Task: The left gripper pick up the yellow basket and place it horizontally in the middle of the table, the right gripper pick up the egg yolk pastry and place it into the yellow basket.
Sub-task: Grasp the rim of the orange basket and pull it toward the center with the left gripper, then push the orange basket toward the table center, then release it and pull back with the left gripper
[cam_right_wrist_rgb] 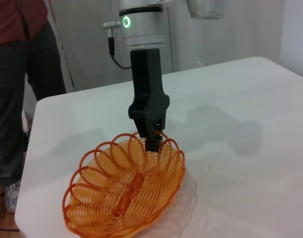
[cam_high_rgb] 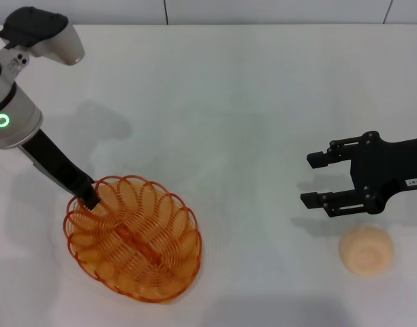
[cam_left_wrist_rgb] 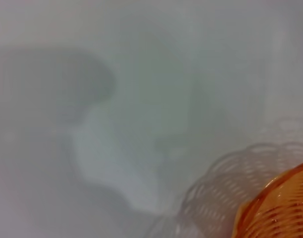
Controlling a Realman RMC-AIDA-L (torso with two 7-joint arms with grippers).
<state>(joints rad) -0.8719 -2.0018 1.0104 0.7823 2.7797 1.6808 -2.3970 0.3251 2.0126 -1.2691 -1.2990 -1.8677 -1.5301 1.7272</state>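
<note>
**Q:** Where is the left gripper, and what is it doing?

**A:** The left gripper (cam_high_rgb: 90, 197) reaches down at a slant from its silver-white segment with the green ring light. Its black fingers (cam_right_wrist_rgb: 152, 141) are closed together on the rim of the yellow basket (cam_high_rgb: 135, 239), pinching one of the scalloped loops at the basket's far end. The rest of the basket extends away from the fingertips, toward the robot, and sits on the table (cam_high_rgb: 236, 122). From the left wrist camera only one orange edge of the basket (cam_left_wrist_rgb: 280, 208) shows, with its shadow on the white surface.

**Q:** And the right gripper?

**A:** The right gripper (cam_high_rgb: 316, 180) hangs above the table, well apart from the basket. Its two fingers stand apart, with nothing between them, and they point toward the left arm's side.

**Q:** Where is the egg yolk pastry?

**A:** The egg yolk pastry (cam_high_rgb: 366, 250) lies on the table just beside the right gripper's body, behind the fingertips and on the side nearer the robot. It is not touching the claw.

**Q:** Anything else?

**A:** A person in a red top (cam_right_wrist_rgb: 18, 59) stands past the table's edge, beyond the left arm.
</note>
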